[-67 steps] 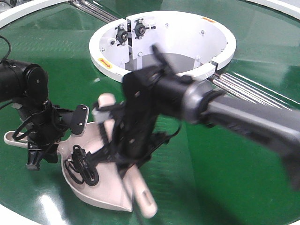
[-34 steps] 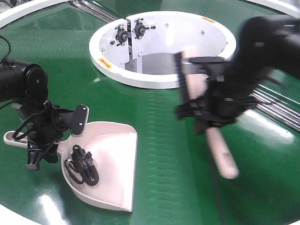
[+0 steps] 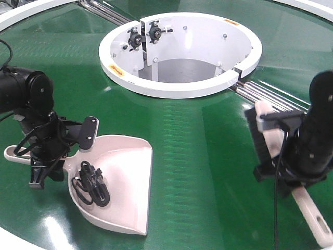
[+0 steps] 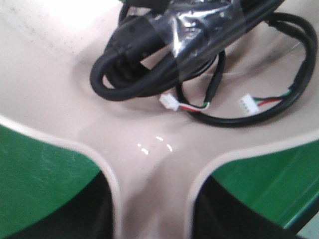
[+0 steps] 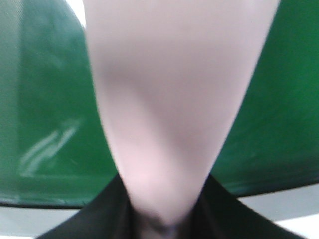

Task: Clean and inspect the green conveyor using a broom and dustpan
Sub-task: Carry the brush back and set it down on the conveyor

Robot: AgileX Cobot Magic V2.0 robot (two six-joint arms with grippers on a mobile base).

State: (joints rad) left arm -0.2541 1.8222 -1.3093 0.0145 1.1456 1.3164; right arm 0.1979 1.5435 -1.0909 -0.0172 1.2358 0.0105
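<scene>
The pale dustpan point(image 3: 127, 177) lies on the green conveyor point(image 3: 203, 156) at the front left, its flat edge facing right. A taped black cable bundle point(image 3: 91, 186) rests inside the pan; the left wrist view shows this cable bundle point(image 4: 164, 55) close up. My left gripper point(image 3: 51, 160) is shut on the dustpan handle point(image 3: 14, 153); the pan's neck point(image 4: 152, 199) runs between its jaws. At the far right my right gripper point(image 3: 290, 174) is shut on the broom point(image 3: 266, 136), held above the belt with bristles facing left. The broom point(image 5: 174, 99) fills the right wrist view.
The white central ring point(image 3: 171, 89) with its open well stands at the back middle. Metal rollers point(image 3: 273, 96) run in a seam from the ring toward the right. A white outer rim point(image 3: 31, 13) curves at the back left and along the front edge.
My right arm has swung the broom from over the dustpan across to the far right of the belt. The left arm, dustpan and cable bundle have stayed put.
</scene>
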